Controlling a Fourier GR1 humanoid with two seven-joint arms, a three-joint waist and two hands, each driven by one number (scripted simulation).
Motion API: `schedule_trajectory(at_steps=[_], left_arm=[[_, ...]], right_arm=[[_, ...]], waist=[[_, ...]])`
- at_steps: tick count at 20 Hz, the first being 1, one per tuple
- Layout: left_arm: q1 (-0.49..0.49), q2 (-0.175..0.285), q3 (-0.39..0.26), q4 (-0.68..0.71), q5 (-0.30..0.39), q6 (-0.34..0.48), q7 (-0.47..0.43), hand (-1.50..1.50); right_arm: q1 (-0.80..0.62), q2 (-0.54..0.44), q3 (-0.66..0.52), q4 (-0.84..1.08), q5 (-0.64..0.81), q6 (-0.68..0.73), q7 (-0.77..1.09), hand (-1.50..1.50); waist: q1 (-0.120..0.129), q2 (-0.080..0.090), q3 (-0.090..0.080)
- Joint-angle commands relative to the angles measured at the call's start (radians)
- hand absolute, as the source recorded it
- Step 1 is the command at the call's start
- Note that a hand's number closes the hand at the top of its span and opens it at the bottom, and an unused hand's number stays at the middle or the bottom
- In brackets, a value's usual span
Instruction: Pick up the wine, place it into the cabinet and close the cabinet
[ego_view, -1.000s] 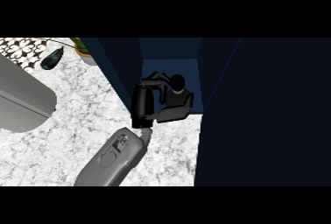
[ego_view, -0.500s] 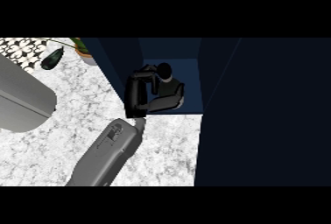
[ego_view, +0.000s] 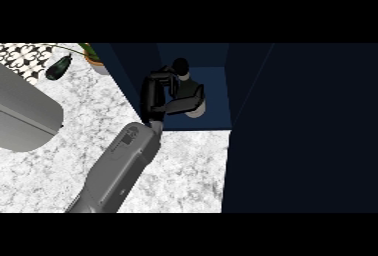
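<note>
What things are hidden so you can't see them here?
Head view:
Wine bottle: partly hidden by the left hand curled round it.
Cabinet: too dark to tell door from walls.
Potted plant: cut off by the upper edge.
Right hand: not showing.

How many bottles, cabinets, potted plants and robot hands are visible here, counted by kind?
wine bottle: 1
cabinet: 1
potted plant: 1
left hand, curled round the wine bottle inside the cabinet: 1
Total: 4
</note>
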Motion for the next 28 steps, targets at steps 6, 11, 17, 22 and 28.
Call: schedule_trajectory(at_steps=[6,11,17,22,28], left_arm=[[-0.134,-0.008,0.067,0.187,0.013,0.001,-0.039,1.5],[-0.226,-0.009,0.114,0.337,-0.002,0.012,-0.154,1.5],[-0.342,0.014,0.159,0.441,0.009,0.017,-0.16,1.5],[-0.363,-0.008,0.185,0.553,0.041,-0.001,-0.268,1.5],[-0.373,-0.008,0.303,0.61,0.113,-0.036,-0.295,1.5]], right_arm=[[0.067,-0.009,-0.03,-0.12,-0.114,0.031,0.025,-1.5],[0.074,0.02,0.024,-0.094,-0.075,0.032,-0.015,-1.5],[0.111,0.015,0.02,-0.132,-0.092,0.041,-0.008,-1.5],[0.075,0.033,0.08,-0.054,-0.021,0.038,-0.055,-1.5],[0.033,0.037,0.057,-0.035,-0.059,0.014,-0.038,-1.5]], waist=[[-0.007,0.0,0.0],[-0.014,0.004,0.0],[-0.023,0.005,0.0],[-0.032,0.011,0.0],[-0.042,0.018,0.0]])
